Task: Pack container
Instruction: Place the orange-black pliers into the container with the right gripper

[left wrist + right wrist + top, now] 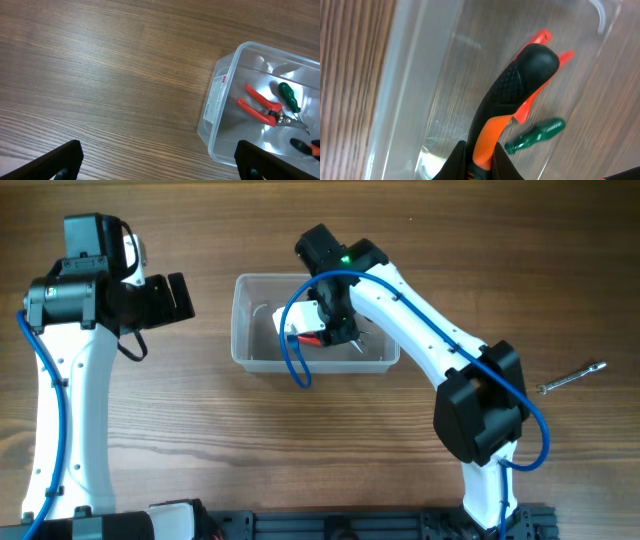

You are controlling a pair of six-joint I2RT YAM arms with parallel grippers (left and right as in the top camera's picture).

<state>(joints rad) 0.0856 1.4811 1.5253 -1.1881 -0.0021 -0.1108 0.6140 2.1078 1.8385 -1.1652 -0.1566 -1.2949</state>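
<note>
The clear plastic container (pixel 245 350) sits mid-table and also shows in the left wrist view (pixel 216 125) and right wrist view (pixel 400 100). Inside lie red-handled pliers (pixel 260 106) and a green-handled screwdriver (pixel 290 97), both also seen in the right wrist view (pixel 545 37) (pixel 535 135). My right gripper (pixel 480 162) is over the container, shut on a black-and-orange tool handle (pixel 512 95) held above its floor. My left gripper (pixel 155 160) is open and empty over bare table left of the container.
A metal wrench (pixel 572 377) lies on the wooden table at the far right, outside the container. The right arm (pixel 430 330) reaches diagonally over the container's right end. The left arm (pixel 70 350) stands at the left.
</note>
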